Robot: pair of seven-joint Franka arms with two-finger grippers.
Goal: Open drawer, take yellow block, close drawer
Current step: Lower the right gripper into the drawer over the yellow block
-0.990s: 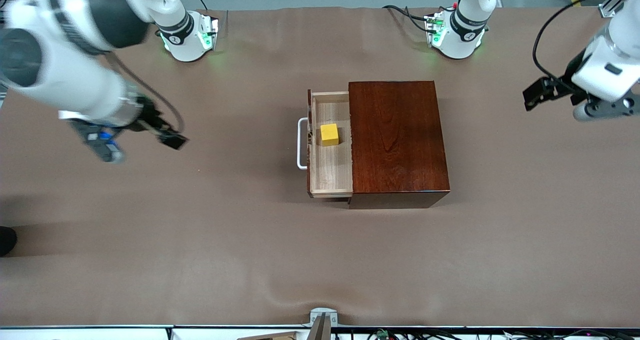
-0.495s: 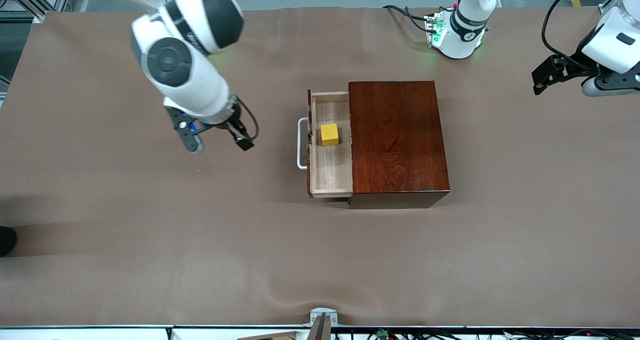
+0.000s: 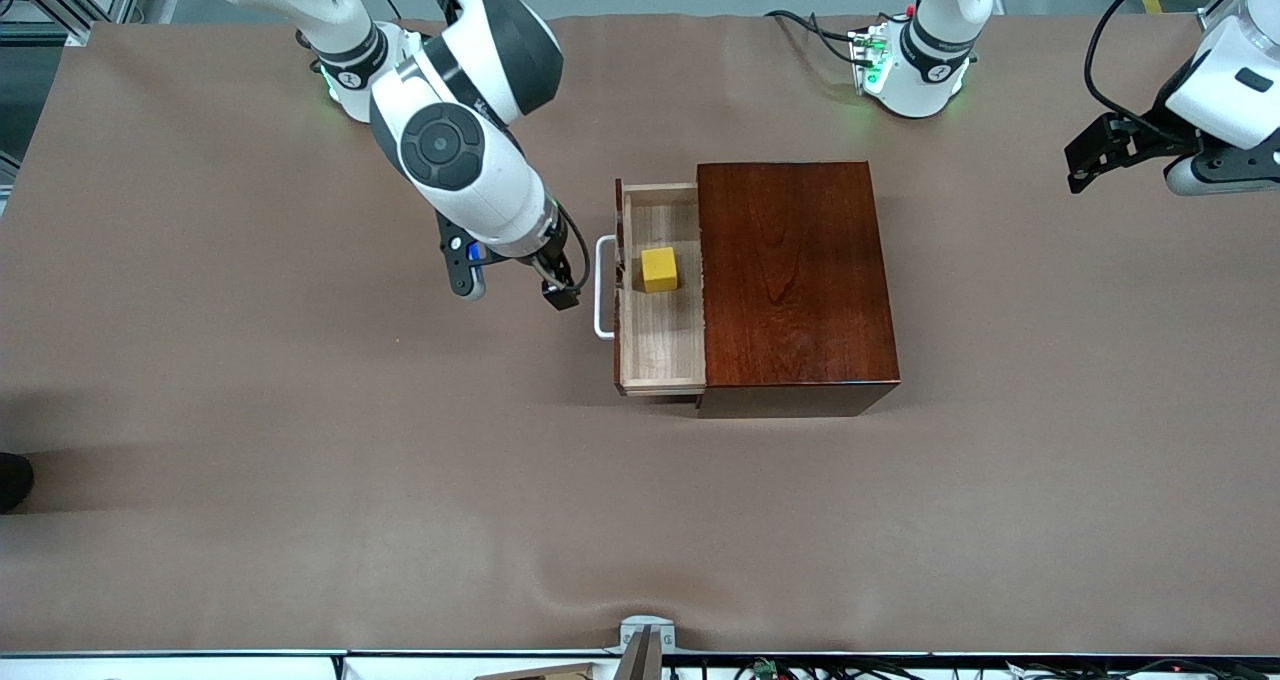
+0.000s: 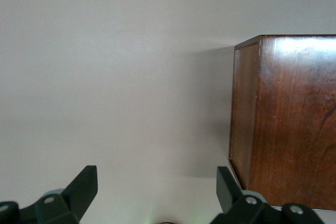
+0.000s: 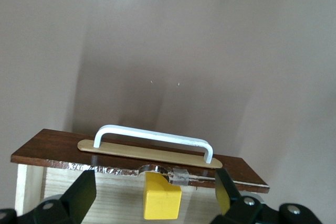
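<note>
The drawer (image 3: 660, 290) is open and the yellow block (image 3: 659, 268) sits inside. The right gripper (image 3: 512, 282) hangs beside the handle, fingers apart and empty. The left gripper (image 3: 1120, 155) waits, fingers apart.

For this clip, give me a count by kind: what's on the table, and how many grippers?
Wooden box with pulled-out drawer: 1
Yellow block, in the drawer: 1
Grippers: 2, both open and empty: right gripper in front of the drawer's handle, left gripper waiting at the left arm's end of the table
Total: 4
</note>
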